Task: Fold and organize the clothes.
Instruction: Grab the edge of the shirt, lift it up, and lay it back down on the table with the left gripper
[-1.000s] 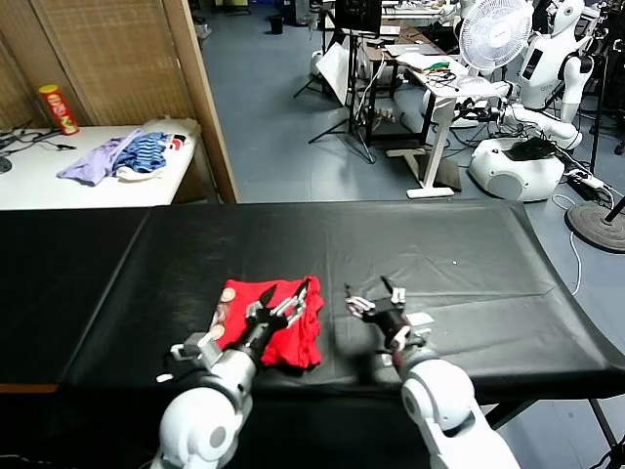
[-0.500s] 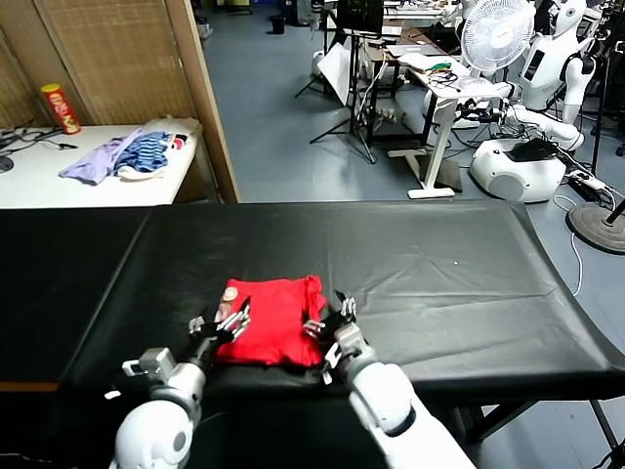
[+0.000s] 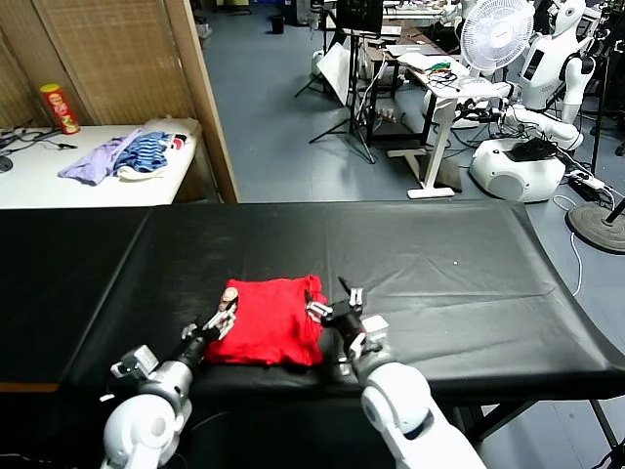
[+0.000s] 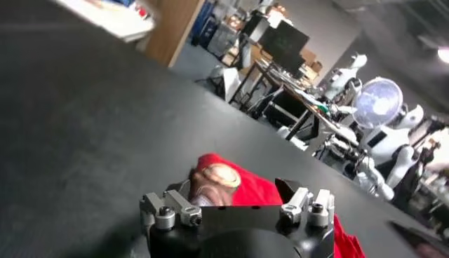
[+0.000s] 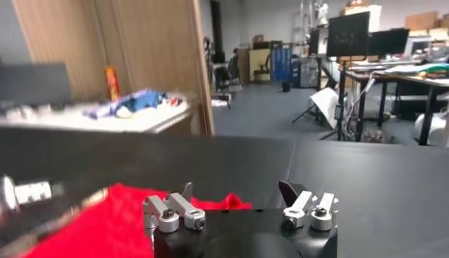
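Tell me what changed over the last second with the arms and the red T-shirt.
The left gripper slid off the red T-shirt to its left edge; the right gripper moved in from the bare cloth to its right edge. Both are open, holding nothing. The shirt now lies flatter. The black table and the heaped garments are unchanged.

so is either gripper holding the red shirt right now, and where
Nothing is held. The left gripper and right gripper stand open at either side of the folded red T-shirt.
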